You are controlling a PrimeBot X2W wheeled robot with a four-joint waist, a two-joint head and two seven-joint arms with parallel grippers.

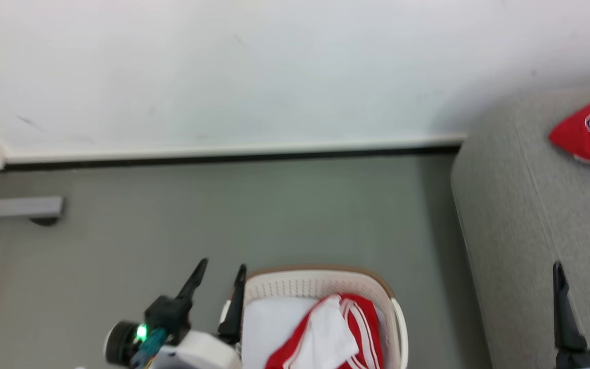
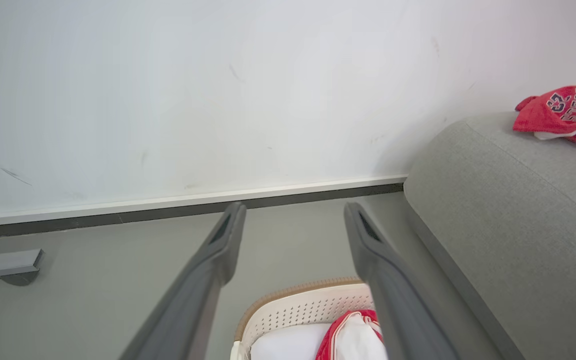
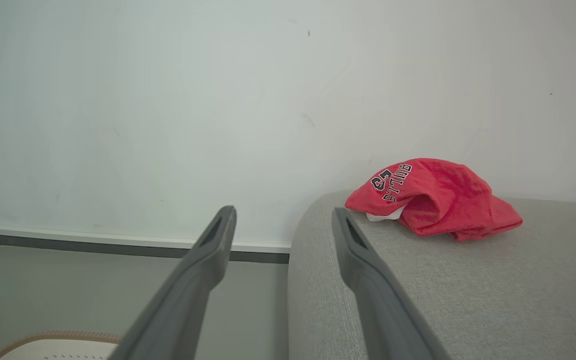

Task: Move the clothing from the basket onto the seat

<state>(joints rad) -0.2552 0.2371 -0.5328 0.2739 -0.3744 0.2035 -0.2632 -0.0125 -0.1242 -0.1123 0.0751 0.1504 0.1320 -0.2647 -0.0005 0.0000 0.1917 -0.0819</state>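
Head view: both grippers empty, fingers spread.
Cream-white perforated oval plastic basket (image 1: 320,270) holds red white-striped clothing (image 1: 364,320), left gripper (image 1: 222,266) at its rim; right gripper (image 1: 582,266) over light grey fabric seat (image 1: 520,205) bearing one red garment (image 1: 582,134).

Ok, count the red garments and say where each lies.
2. One crumpled red lettered garment lies on the light grey fabric seat; one red white-striped garment sits in the cream perforated plastic basket. More may hide underneath.
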